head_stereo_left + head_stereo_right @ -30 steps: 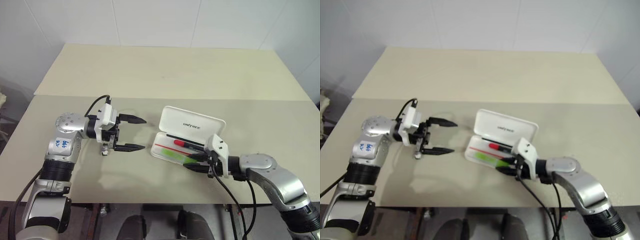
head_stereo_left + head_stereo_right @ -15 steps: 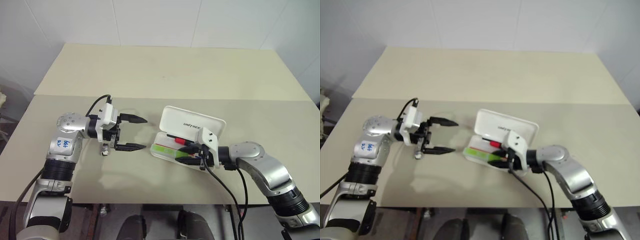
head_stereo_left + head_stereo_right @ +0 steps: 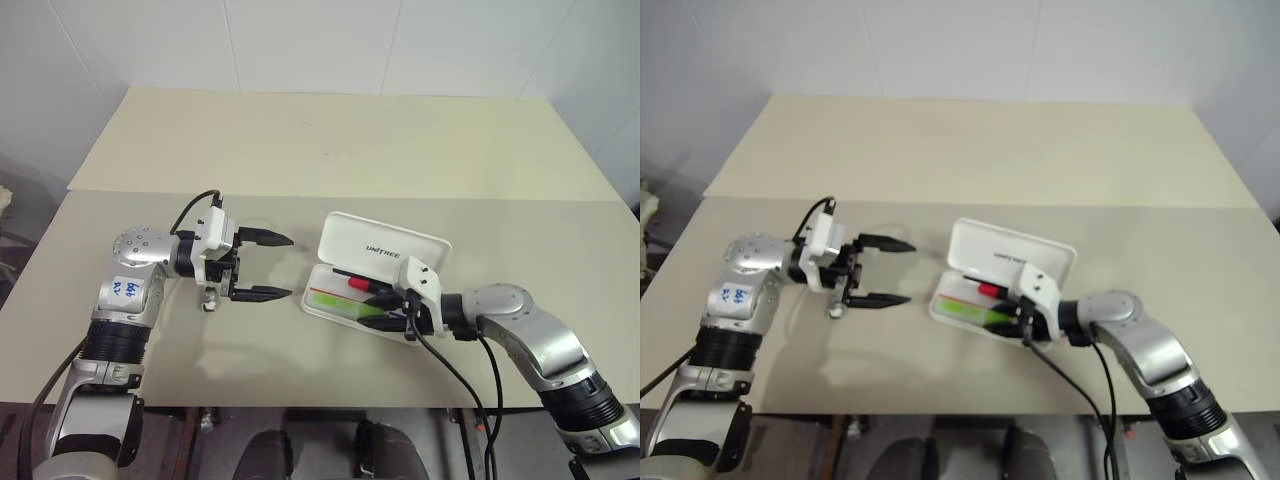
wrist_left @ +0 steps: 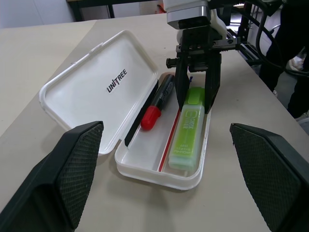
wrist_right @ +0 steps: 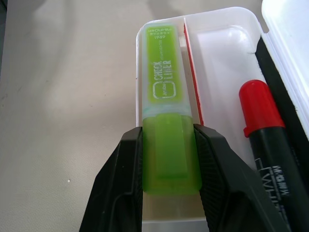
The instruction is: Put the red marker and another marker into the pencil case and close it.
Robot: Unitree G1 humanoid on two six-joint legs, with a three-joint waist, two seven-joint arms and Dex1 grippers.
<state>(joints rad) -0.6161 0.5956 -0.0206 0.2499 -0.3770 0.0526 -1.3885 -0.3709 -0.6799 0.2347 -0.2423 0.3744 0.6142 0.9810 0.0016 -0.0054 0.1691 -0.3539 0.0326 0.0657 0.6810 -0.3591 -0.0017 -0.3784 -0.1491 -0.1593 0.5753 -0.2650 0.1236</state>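
- Your pencil case (image 3: 385, 250) lies open on the table, its lid tilted up behind the tray and marked with small dark lettering.
- In the tray you have two things: the red marker (image 4: 158, 99) lies along the hinge side, and the green highlighter (image 4: 189, 131) lies in the front compartment, with a thin red stripe on the tray floor between them.
- Your right gripper (image 5: 168, 159) has its two black fingers pressed against the sides of the highlighter's cap end; the body of the highlighter rests in the tray, so you are gripping it while it lies inside the case.
- Your left gripper (image 3: 272, 267) hangs above the table just left of the case, its fingers spread wide and holding nothing.
- The case is smooth, glossy white plastic, a flat rectangle with rounded corners.
- The highlighter is short and chunky, translucent lime green, with white printing on its barrel.
- The marker is slim, with a black barrel and a shiny red cap.
- The table (image 3: 330, 140) is a matte cream surface, with a seam running across it behind the case.
- Behind the table you see a plain white wall (image 3: 320, 40) in large panels.
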